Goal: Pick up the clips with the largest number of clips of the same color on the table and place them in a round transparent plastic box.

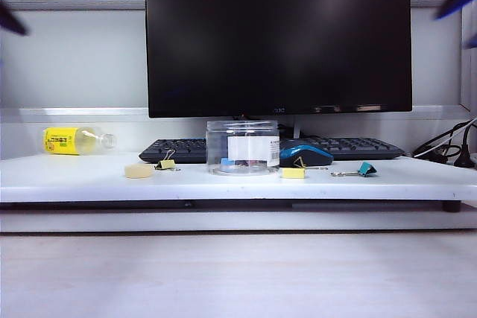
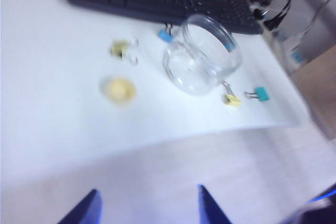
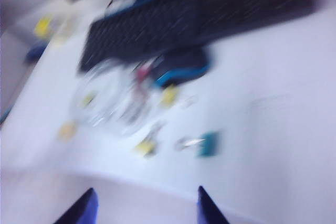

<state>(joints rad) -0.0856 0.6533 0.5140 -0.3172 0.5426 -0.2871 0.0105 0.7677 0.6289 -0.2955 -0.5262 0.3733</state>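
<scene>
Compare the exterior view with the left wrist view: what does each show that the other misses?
Only the exterior view shows the monitor, the bottle and the mouse. Only the left wrist view shows both fingers of the left hand, apart above the table, holding nothing. Both show the round transparent plastic box, the two yellow clips, the teal clip, the yellow disc and the keyboard.

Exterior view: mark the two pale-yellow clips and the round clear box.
left pale-yellow clip (image 1: 168,163), exterior view, yellow body
right pale-yellow clip (image 1: 293,173), exterior view, yellow body
round clear box (image 1: 242,133), exterior view, bare wall above the label
</scene>
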